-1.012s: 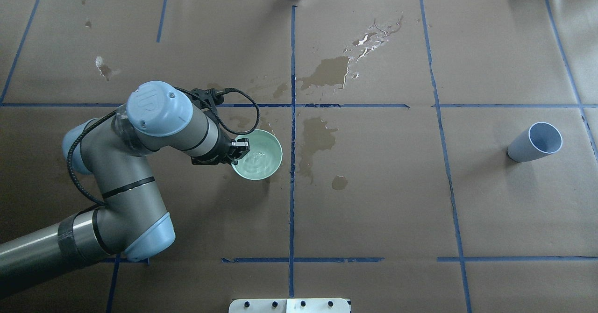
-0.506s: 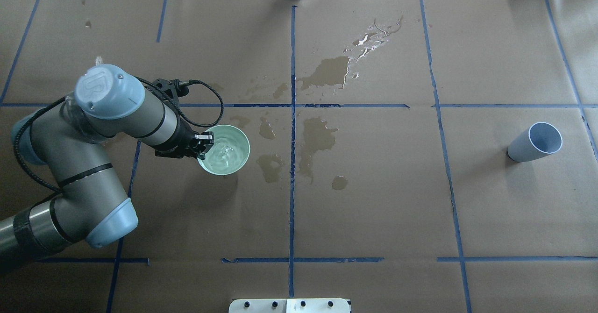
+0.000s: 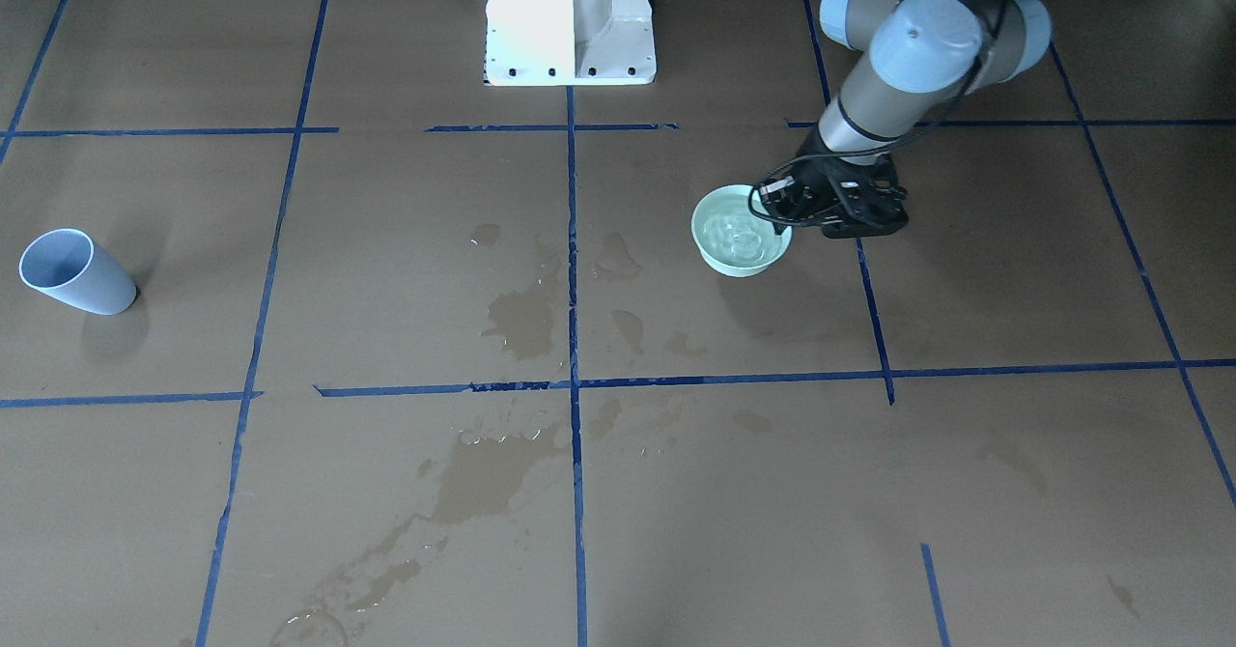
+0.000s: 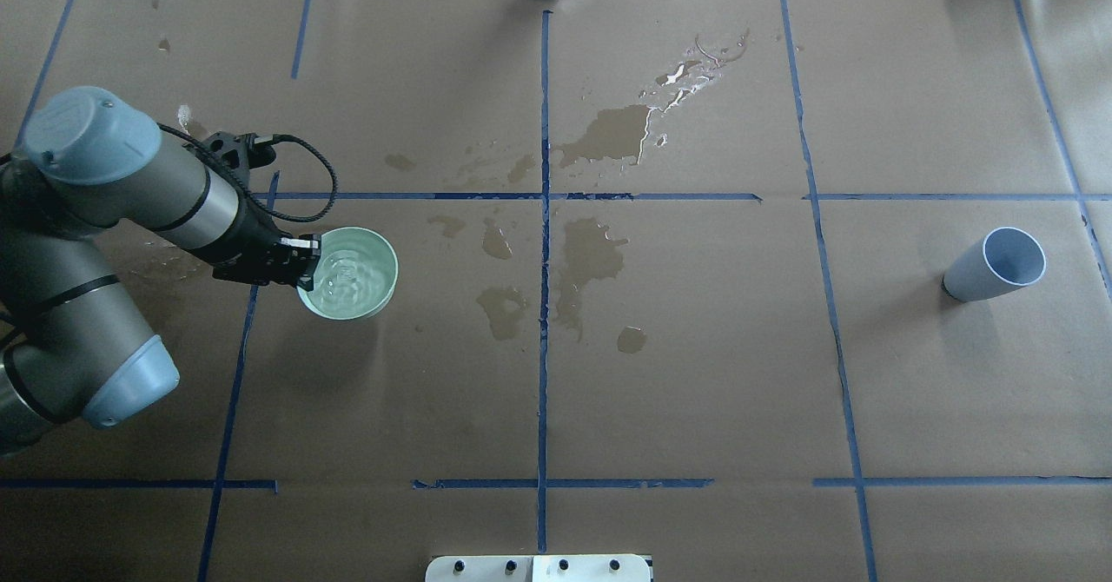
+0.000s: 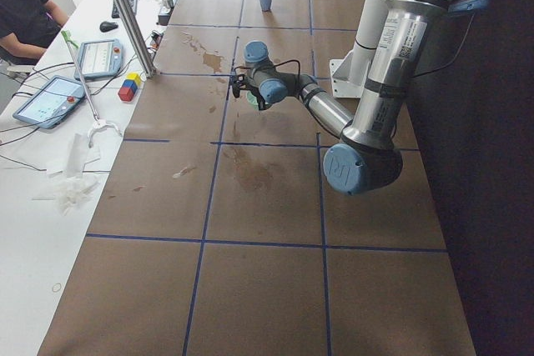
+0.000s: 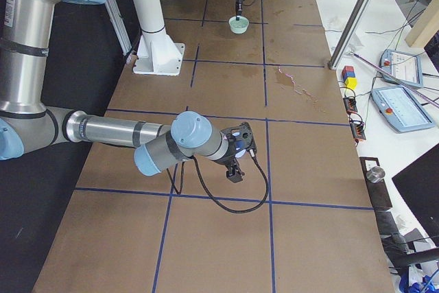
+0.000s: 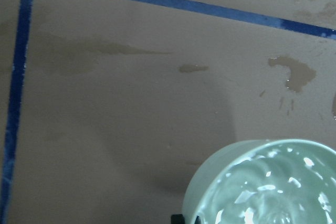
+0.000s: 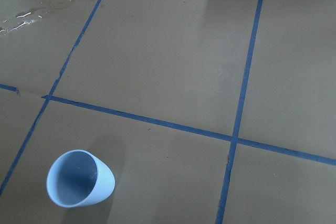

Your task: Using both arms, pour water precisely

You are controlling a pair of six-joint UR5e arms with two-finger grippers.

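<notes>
Tabletop viewed from overhead, 12 o'clock = far edge. Brown paper table cover (image 4: 695, 373) carries a grid of blue tape lines (image 4: 543, 391).

Left arm (image 4: 187, 195), silver-grey tubes w/ pale blue joint caps, reaches in from 9 o'clock. Its black two-finger left gripper (image 4: 306, 262) is clamped on the rim of a pale green glossy round bowl (image 3: 739, 267), pinching at the bowl's 9 o'clock side. Left wrist cam shows a black fingertip (image 7: 178, 218) against the rim's outer edge.

Bowl is upright, at approx 9 o'clock from table ctr. It looks raised off the paper: its shadow falls apart from it, toward 6 o'clock. Water (image 4: 352, 278), clear, rippled, w/ white glints, lies inside the bowl; the green shows through it.

Darker wet stains (image 4: 591, 252) spread over the paper around ctr and up toward 12 o'clock, apart from the bowl.

Light blue tapered plastic cup (image 4: 990, 267) stands mouth up at 3 o'clock, well apart from the bowl. Right wrist cam looks down on it.

Right arm (image 6: 116, 132) shows only in the side cam at the table's right end, stretched high over the paper. Black right gripper (image 6: 236, 162) is small there; it's open.

White square pedestal base (image 3: 570, 19) sits at 6 o'clock.
</notes>
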